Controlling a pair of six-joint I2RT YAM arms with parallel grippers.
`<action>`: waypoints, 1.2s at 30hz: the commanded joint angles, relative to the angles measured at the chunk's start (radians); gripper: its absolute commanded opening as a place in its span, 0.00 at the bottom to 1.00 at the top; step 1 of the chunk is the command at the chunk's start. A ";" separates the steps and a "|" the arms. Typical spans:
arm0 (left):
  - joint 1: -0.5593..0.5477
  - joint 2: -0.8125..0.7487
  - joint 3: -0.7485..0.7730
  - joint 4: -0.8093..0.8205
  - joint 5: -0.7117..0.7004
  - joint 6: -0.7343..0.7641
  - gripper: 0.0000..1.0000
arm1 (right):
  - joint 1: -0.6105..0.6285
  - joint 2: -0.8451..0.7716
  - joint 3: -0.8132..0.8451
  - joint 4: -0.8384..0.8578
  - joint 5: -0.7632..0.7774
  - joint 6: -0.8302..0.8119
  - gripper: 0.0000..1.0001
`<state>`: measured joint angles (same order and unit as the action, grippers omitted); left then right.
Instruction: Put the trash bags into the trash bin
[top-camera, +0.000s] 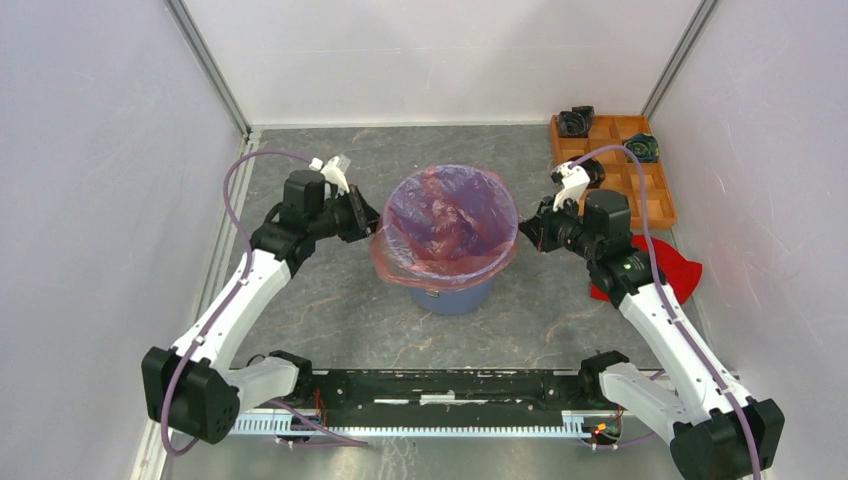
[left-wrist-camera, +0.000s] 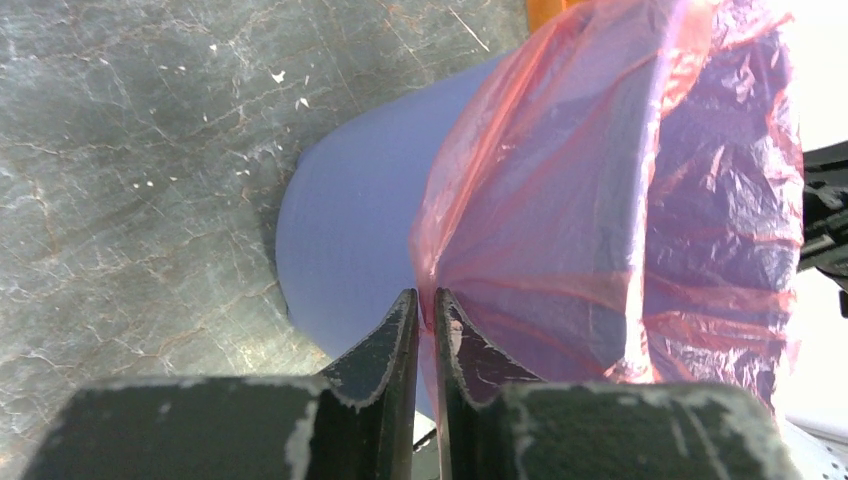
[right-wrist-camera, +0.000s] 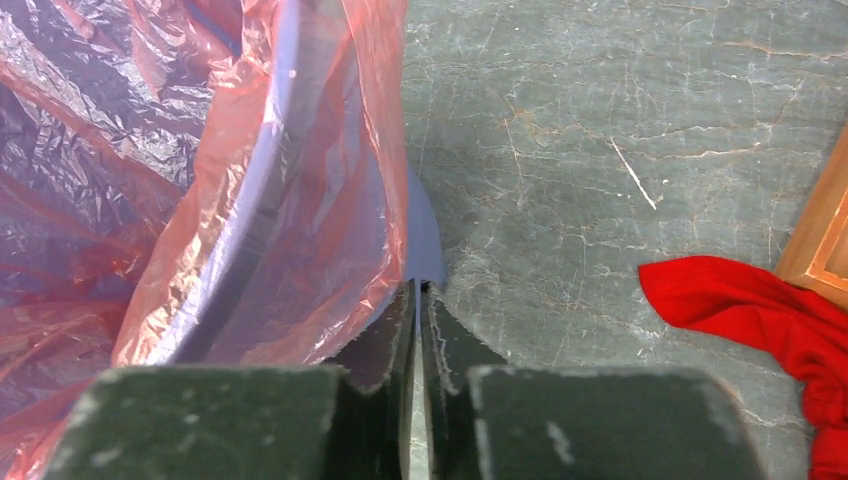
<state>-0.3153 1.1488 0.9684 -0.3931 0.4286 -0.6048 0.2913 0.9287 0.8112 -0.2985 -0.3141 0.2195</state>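
**A:** The left gripper (left-wrist-camera: 425, 300) is sitting closest to its lens. Jaws are all but together, with a thin slit showing. The film is reaching the tips, but I can't tell if it's pinched.

**B:** Same on the right gripper (right-wrist-camera: 415, 290). Jaws are nearly touching and the hem is lying against one finger. Can't tell if it's caught either.

**A:** Where's the bag sitting?

**B:** The trash bag (left-wrist-camera: 560, 200) is lining the trash bin (left-wrist-camera: 350, 220). Its mouth is folding over the rim and the hem is hanging down the outside wall. The bin is standing mid-table (top-camera: 330, 310), with the left gripper at its 9 o'clock and the right at 3 o'clock, both just beside the rim.

**A:** I'm reading this as seating the hem. Looks nearly done.

**B:** Agreed. To do it well:
- Draw the film down along the wall, not outward, since that bin is probably light and could tip.
- Keep both sides even so the rim isn't dragging the bag off-centre.
- Keep the pull gentle, because that film looks likely to tear.
- Release only with the hem sitting well below the rim.

**A:** Anything crowding it?

**B:** No. The red cloth (right-wrist-camera: 760, 310) is lying at the bin's 4 o'clock and the orange tray (top-camera: 640, 180) at 2 o'clock. Both are well apart from it.
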 joint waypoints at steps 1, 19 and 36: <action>0.003 -0.058 -0.099 0.105 0.063 -0.106 0.16 | -0.004 0.012 -0.014 0.066 -0.015 -0.036 0.03; 0.003 -0.132 -0.195 0.120 -0.095 -0.050 0.27 | -0.005 -0.035 0.074 -0.130 0.196 -0.067 0.33; 0.002 -0.204 -0.286 0.205 0.002 -0.137 0.33 | -0.052 -0.064 0.154 -0.146 -0.037 0.002 0.70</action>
<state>-0.3153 0.9295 0.6857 -0.2615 0.3794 -0.7021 0.2409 0.8772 0.8898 -0.4507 -0.2913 0.2047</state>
